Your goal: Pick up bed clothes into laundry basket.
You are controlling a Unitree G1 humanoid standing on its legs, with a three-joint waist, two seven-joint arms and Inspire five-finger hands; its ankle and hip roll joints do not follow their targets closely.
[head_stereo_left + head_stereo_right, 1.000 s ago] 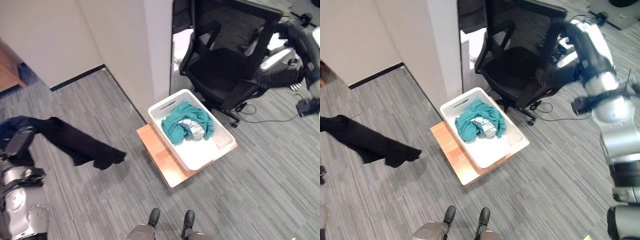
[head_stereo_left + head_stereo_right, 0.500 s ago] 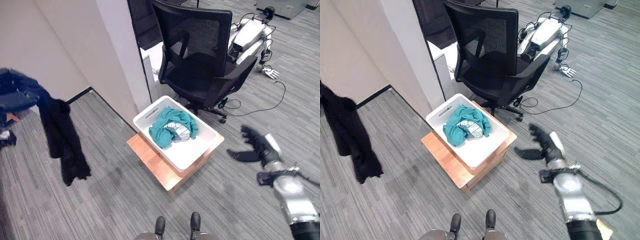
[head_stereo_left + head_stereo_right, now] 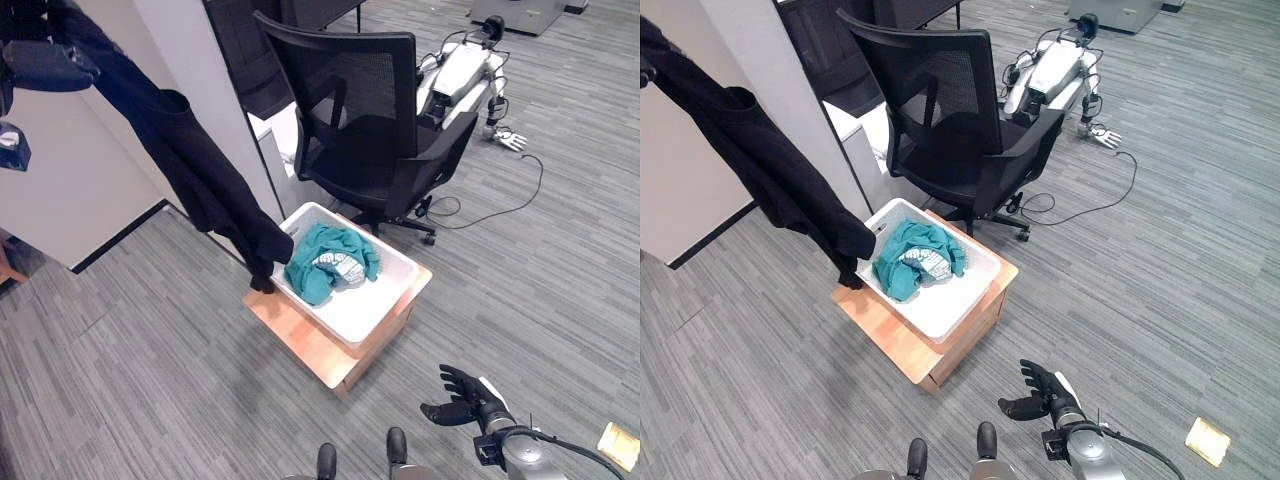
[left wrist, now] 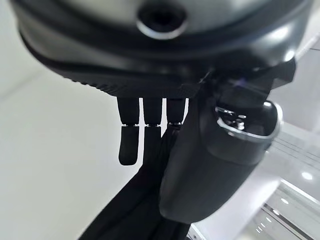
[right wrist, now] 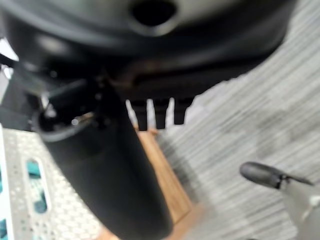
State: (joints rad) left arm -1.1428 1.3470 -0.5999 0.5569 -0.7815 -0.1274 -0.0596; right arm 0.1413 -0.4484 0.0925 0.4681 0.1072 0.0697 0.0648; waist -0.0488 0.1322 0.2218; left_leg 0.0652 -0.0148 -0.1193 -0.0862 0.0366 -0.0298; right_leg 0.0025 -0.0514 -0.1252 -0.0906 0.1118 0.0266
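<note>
A long black garment (image 3: 190, 170) hangs from my left hand (image 3: 42, 62), which is raised high at the upper left. In the left wrist view the hand (image 4: 210, 165) has its thumb and fingers shut on the black garment (image 4: 135, 210). The garment's lower end dangles just at the left rim of the white laundry basket (image 3: 372, 312). A teal cloth (image 3: 325, 262) lies inside the basket. My right hand (image 3: 465, 400) is low at the lower right, away from the basket, open with spread fingers and holding nothing.
The basket stands on a low wooden stand (image 3: 315, 348). Behind it is a black office chair (image 3: 370, 130) and a white partition wall (image 3: 185, 50). Another robot (image 3: 460, 75) lies on the grey carpet at the back right, with a cable (image 3: 500, 205) trailing from it.
The camera has shifted. My left hand rose from low at the left to high up, carrying the black garment over to the basket's left rim. My right hand dropped low.
</note>
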